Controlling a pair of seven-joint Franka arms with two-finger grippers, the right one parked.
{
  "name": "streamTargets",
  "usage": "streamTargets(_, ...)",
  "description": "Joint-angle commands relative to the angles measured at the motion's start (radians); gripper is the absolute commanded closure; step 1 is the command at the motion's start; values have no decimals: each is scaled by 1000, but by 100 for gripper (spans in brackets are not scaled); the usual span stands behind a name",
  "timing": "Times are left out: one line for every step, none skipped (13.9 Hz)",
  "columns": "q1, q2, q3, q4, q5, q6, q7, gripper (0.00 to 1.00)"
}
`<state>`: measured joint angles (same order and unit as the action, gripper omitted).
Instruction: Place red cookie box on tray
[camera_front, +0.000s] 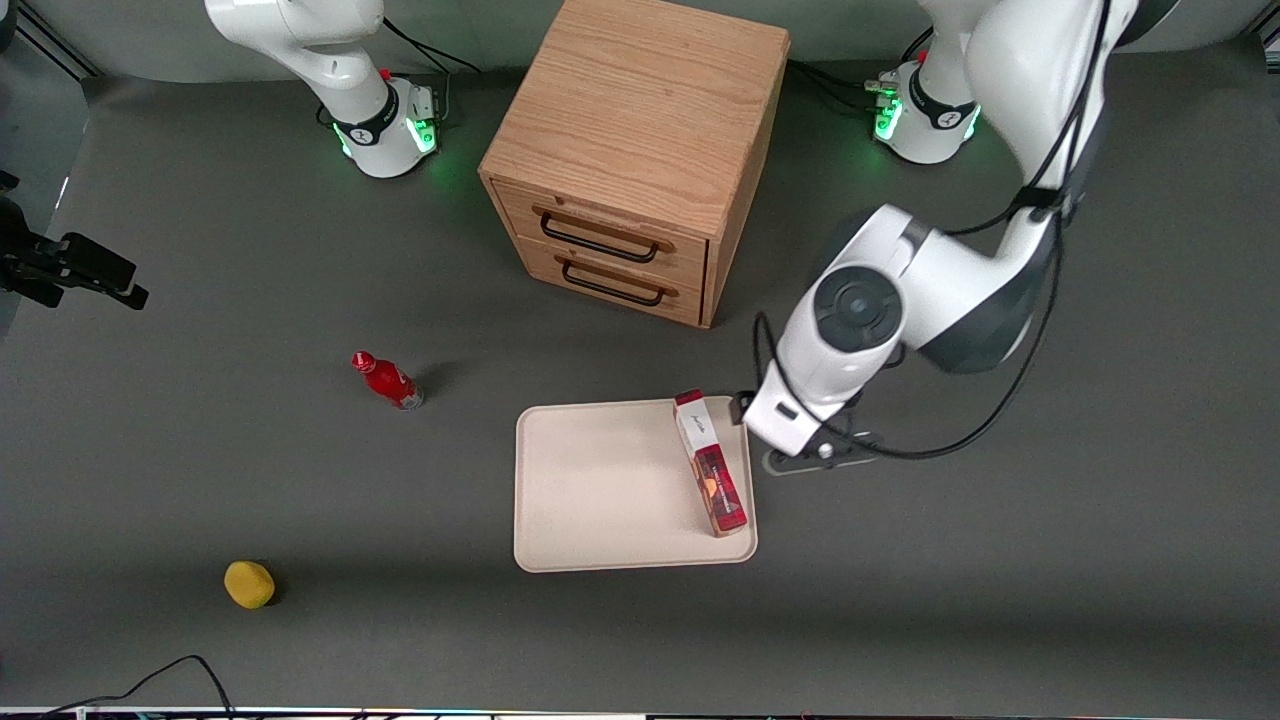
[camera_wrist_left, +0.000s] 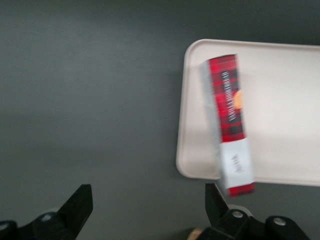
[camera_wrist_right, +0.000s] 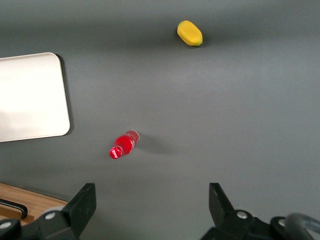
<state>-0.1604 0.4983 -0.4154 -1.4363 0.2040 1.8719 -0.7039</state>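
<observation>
- The gripper (camera_wrist_left: 145, 212) hangs over bare table (camera_front: 1000, 560) just beside the tray (camera_front: 600, 500), at the tray's edge toward the working arm's end.
- Its fingers (camera_wrist_left: 80, 207) are spread wide apart and hold nothing.
- The red cookie box (camera_front: 710, 462) lies flat on the tray along that same edge, close to the gripper but apart from it.
- The box's white label end (camera_wrist_left: 235, 167) is the end nearest the gripper and juts slightly over the tray's rim.
- A wooden drawer cabinet (camera_front: 640, 150) stands farther from the front camera than the gripper.
- A small red bottle (camera_front: 387, 380) and a yellow object (camera_front: 249, 584) sit well away from the gripper, toward the parked arm's end.
</observation>
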Motion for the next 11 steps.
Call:
streamTargets(18, -208, 117, -225, -130, 9, 195, 0)
streamTargets(15, -257, 159, -266, -147, 7, 246, 0)
streamTargets(19, -298, 179, -312, -147, 9, 273, 0)
streamTargets(22, -334, 202, -360, -147, 16, 294, 0)
streamTargets(24, -375, 239, -418, -147, 30, 343, 0)
streamTargets(24, -414, 280, -465, -147, 44, 403, 0)
streamTargets(24, -446, 317, -502, -149, 46, 450, 0)
streamTargets(24, -473, 352, -522, -149, 41, 472, 0)
streamTargets(24, -495, 389, -539, -149, 32, 501, 0)
streamTargets(24, -521, 430, -562, -150, 30, 567, 0)
streamTargets(25, -540, 478, -578, -149, 29, 614, 0)
